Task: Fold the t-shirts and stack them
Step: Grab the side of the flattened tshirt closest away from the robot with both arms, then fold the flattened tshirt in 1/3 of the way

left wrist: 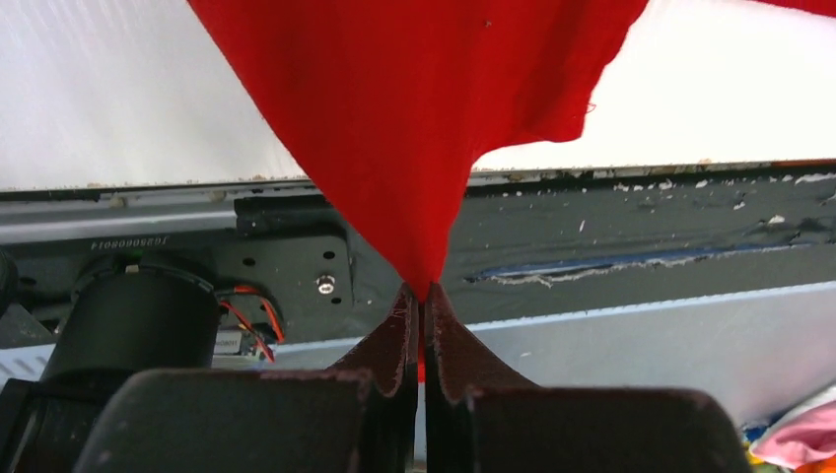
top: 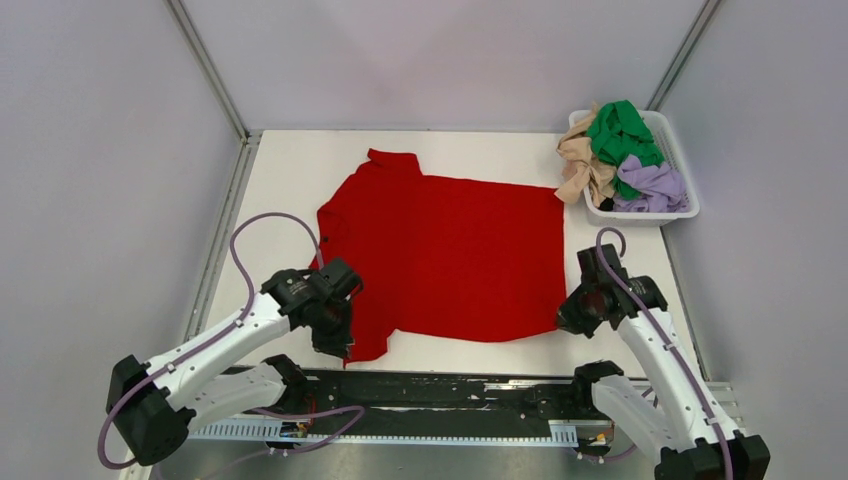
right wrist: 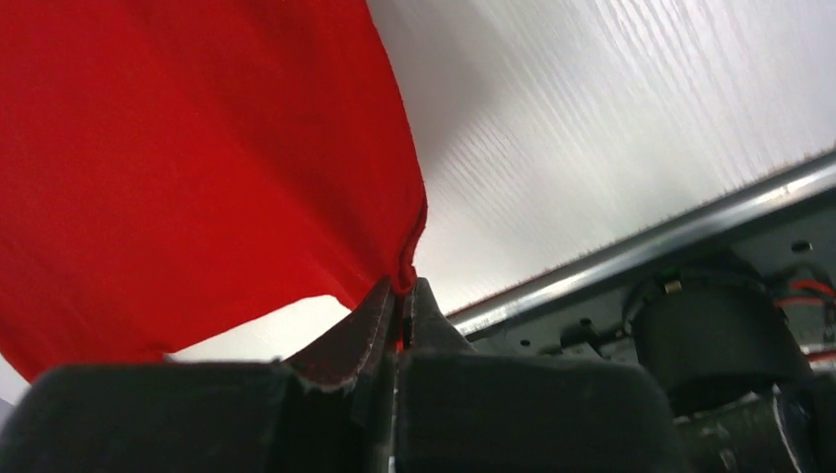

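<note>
Low, left gripper (left wrist: pixel 422 293) and right gripper (right wrist: pixel 402 288) pinch red t-shirt (top: pixel 450 260) corners

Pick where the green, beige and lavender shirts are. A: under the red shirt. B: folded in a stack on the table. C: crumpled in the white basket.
C: the green t-shirt, beige t-shirt and lavender t-shirt lie bunched together in the white basket at the far right.

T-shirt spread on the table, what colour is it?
Plain bright red t-shirt; best in the top external view.
</note>
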{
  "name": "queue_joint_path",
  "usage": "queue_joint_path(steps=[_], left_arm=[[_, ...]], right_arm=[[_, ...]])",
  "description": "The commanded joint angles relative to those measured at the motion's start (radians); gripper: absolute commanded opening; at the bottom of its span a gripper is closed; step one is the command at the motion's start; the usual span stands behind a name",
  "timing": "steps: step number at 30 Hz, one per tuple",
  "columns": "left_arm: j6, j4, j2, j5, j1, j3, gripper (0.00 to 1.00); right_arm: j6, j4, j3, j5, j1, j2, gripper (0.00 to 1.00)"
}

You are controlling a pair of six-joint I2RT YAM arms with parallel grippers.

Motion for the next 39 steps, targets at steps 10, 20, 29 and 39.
queue_joint_path(steps=[10, 20, 29, 39], left_arm=[[-0.038, -0.036, -0.040, 0.089, -0.039, -0.009, 0.00], [0.093, 0.154, 0.192, 0.078, -0.037, 0.110, 0.00], [0.241, 0.158, 0.336, 0.064, 0.084, 0.245, 0.00], [0.352, 0.179, 0.450, 0.061, 0.264, 0.395, 0.00]], right_arm=[[0.178, -0.155, 0.011, 0.061, 0.203, 0.057, 0.00], [0.195, -0.007, -0.010, 0.114, 0.201, 0.084, 0.00], [0.178, 0.077, 0.017, 0.187, 0.172, 0.127, 0.00], [0.090, 0.170, 0.068, 0.185, 0.055, 0.197, 0.00]])
